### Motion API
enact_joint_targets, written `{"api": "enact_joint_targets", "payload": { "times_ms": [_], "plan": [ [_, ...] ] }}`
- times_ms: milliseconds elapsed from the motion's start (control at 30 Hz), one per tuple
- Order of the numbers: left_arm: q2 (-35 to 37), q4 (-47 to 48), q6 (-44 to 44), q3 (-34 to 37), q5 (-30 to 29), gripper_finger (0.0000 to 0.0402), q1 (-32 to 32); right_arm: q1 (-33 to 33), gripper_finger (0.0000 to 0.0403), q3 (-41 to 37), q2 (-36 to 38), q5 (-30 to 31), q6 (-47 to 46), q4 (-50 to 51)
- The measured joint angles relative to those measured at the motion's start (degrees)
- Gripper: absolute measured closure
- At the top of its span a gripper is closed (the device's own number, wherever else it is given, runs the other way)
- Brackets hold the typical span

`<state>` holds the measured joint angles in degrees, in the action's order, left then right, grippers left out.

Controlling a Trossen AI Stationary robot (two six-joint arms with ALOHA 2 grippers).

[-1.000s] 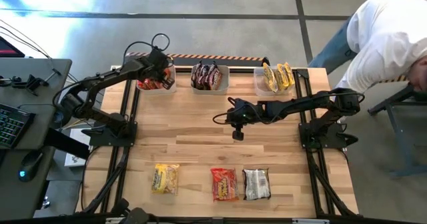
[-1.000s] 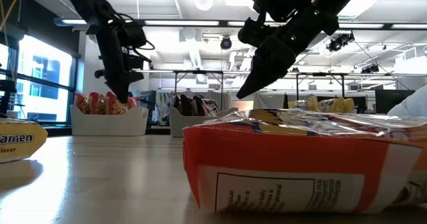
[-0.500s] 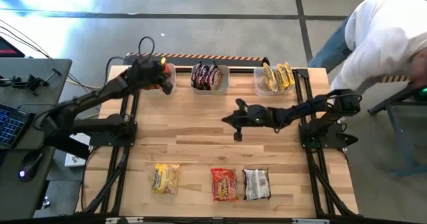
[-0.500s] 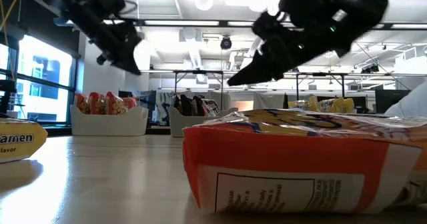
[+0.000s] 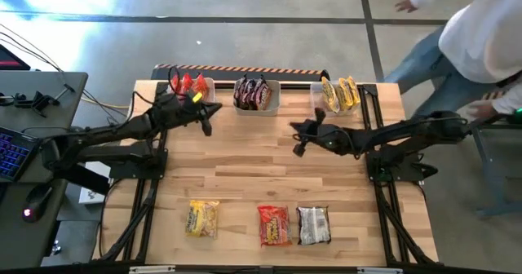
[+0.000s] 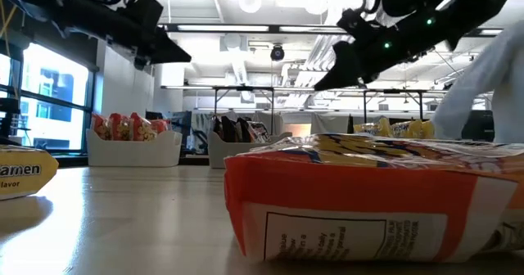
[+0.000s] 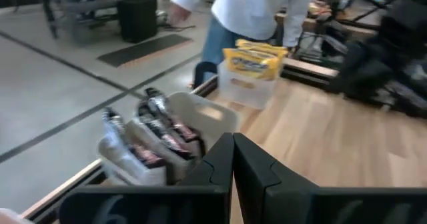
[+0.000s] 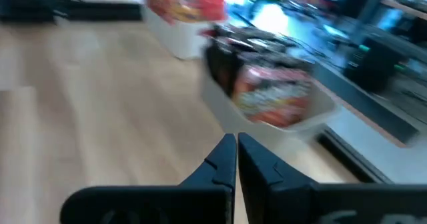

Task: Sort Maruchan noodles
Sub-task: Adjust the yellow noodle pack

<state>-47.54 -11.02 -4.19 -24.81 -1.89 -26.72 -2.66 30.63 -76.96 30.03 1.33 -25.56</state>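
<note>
While both grippers, left gripper and right gripper, hover pressed together and empty, we're between picks. Next we'd open the left gripper near the red bin.

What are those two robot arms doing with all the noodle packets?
They are sorting ramen packets by color into three bins along the far edge of the table: a red bin, a dark bin and a yellow bin. Right now both grippers are shut and hold nothing. The left gripper hangs near the red bin and the right gripper near the middle of the table. A yellow packet, a red packet and a silver packet are not sorted yet. A person stands beside the table.
</note>
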Motion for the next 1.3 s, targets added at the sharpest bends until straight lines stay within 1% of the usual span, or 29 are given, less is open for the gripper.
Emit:
{"api": "enact_joint_targets", "payload": {
  "times_ms": [167, 300, 433, 800, 967, 1133, 1300],
  "plan": [
    [-0.6, -6.4, 1.8, 2.7, 0.0, 0.0401, 4.1, -1.7, 0.0403, 0.0, 5.8, 6.4, -3.0, 11.6],
    [-0.6, -10.4, 3.2, 4.2, 0.0, 0.0401, 6.1, -5.7, 0.0403, 0.0, 7.0, 10.4, -5.7, 17.4],
    [-0.5, -13.6, 2.8, 5.2, 0.0, 0.0401, 7.4, -11.9, 0.0403, 0.0, 7.0, 10.1, -8.7, 19.7],
    [-0.6, -13.0, 1.5, 5.4, 0.0, 0.0401, 9.9, -26.4, 0.0403, 0.0, 6.9, 9.1, -11.9, 24.2],
    [-0.6, -12.9, 1.4, 5.4, 0.0, 0.0401, 11.0, -29.8, 0.0403, 0.0, 6.9, 8.8, -12.1, 26.5],
    [-0.6, -12.8, 1.2, 5.3, 0.0, 0.0401, 12.0, -32.3, 0.0403, 0.0, 6.9, 8.4, -14.4, 29.0],
    [-0.6, -12.8, 1.2, 5.3, 0.0, 0.0401, 13.3, -33.5, 0.0403, 0.0, 7.1, 8.6, -12.5, 29.2]
  ]
}}
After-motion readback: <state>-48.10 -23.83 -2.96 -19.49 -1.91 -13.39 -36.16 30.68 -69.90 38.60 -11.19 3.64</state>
